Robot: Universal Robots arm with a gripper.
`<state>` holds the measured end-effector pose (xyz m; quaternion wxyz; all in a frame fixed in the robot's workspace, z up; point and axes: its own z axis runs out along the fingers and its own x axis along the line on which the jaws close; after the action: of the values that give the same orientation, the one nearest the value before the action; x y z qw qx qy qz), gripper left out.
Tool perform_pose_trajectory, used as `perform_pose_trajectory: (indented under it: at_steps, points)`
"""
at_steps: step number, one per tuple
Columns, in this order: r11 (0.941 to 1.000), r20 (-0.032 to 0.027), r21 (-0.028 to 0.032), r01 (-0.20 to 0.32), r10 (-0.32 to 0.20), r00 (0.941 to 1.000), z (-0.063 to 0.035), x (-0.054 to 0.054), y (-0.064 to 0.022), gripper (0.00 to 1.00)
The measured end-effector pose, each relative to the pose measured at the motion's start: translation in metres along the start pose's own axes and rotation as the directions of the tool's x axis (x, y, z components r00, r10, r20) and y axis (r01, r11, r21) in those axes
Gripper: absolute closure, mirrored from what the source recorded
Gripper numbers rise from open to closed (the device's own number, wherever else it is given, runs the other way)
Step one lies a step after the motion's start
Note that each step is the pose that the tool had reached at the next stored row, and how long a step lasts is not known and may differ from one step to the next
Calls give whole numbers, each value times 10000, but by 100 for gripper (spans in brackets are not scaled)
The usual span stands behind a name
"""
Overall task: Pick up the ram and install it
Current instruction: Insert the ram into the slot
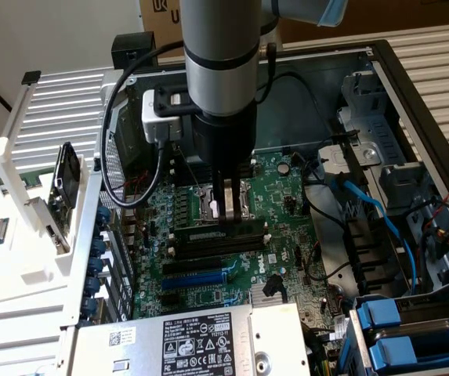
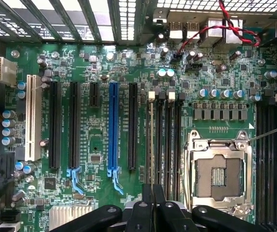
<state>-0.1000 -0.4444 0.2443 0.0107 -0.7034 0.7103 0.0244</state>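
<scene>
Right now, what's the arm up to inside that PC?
The robot arm is reaching down into an open computer case, over the motherboard. Its claw is shut on the ram, a thin green stick standing on edge at the bank of memory slots beside the empty processor socket. So the stick is already picked up and at the slots. I can't tell whether it is fully pressed in.

A green motherboard (image 1: 287,196) lies in an open computer case (image 1: 389,70). One blue slot (image 2: 113,125) stands among black slots (image 2: 55,125), near an open processor socket (image 2: 219,176).
</scene>
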Motion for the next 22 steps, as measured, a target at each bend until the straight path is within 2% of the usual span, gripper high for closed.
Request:
perform_pose_trajectory:
  at_steps: [9,22]
  points:
    - [9998,5,103,-144,144,9999,26,-6,39,88]
    - [9997,5,166,-151,151,9999,56,-6,45,88]
